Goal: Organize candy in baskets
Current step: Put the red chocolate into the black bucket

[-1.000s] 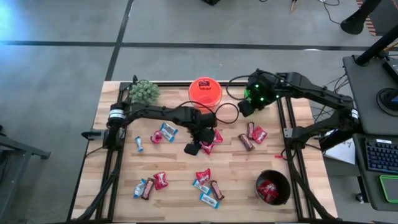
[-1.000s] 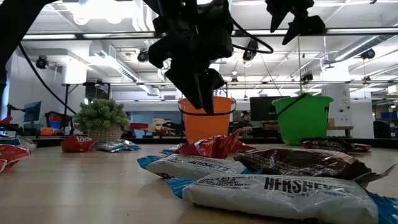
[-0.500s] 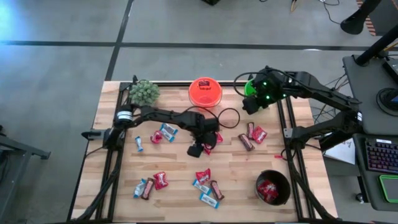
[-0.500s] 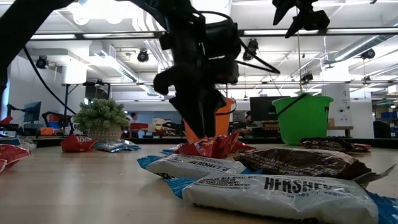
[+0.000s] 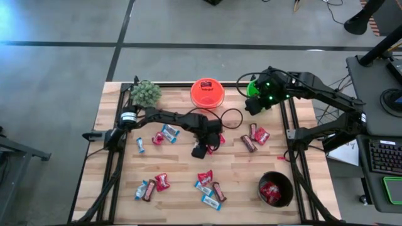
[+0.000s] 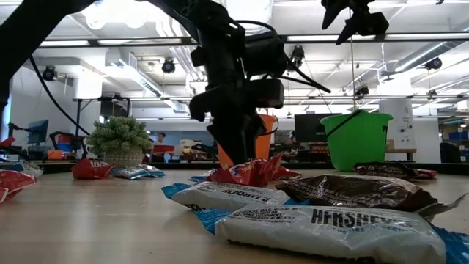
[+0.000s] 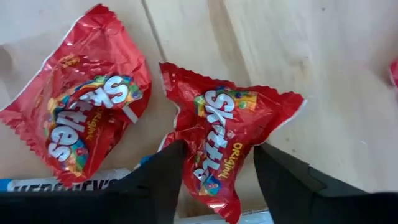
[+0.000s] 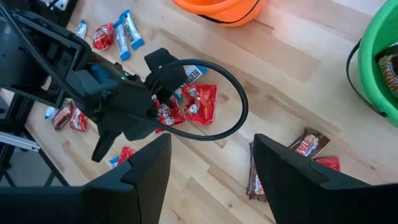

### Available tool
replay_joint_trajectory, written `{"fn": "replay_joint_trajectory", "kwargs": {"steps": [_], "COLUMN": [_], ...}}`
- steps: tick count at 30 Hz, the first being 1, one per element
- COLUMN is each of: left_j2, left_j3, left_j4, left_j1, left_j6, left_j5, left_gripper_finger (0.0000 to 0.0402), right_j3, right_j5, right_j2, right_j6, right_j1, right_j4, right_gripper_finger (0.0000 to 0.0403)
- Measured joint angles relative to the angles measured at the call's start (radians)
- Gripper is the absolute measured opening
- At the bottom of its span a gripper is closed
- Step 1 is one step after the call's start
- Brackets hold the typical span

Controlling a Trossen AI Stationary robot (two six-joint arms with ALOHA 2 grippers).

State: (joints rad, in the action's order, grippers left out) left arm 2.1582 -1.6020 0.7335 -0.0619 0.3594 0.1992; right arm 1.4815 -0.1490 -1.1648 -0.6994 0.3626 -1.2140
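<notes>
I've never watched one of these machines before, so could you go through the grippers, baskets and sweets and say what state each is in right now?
Left gripper: open, fingers astride a red Skittles packet lying flat.
Right gripper: open, raised, empty.
Orange basket: upright, contents unclear.
Green basket: upright, candy inside.
Black basket: upright, red packets inside.
Second Skittles packet: flat on table.

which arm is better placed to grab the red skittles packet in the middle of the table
Left. The left gripper is down over the red Skittles packet, its open fingers either side of it. The right gripper hangs open beside the green basket, well away from it.
</notes>
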Motion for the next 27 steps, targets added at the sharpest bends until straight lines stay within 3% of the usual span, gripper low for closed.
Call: {"fn": "replay_joint_trajectory", "kwargs": {"steps": [9, 17, 27], "left_j2": [0.000, 0.000, -0.003], "left_j3": [-0.001, -0.055, -0.323], "left_j4": [0.007, 0.105, 0.271], "left_j1": [-0.002, -0.002, 0.005], "left_j6": [-0.004, -0.002, 0.053], "left_j5": [-0.004, -0.008, -0.008], "left_gripper_finger": [0.0015, 0.0005, 0.0001], "right_j3": [0.000, 0.000, 0.000], "right_j5": [0.000, -0.016, -0.006], "right_j2": [0.000, 0.003, 0.054], "right_j6": [0.000, -0.001, -0.043], "right_j1": [0.000, 0.000, 0.000], "right_j4": [0.000, 0.000, -0.008], "right_gripper_finger": [0.0215, 0.0215, 0.0215]}}
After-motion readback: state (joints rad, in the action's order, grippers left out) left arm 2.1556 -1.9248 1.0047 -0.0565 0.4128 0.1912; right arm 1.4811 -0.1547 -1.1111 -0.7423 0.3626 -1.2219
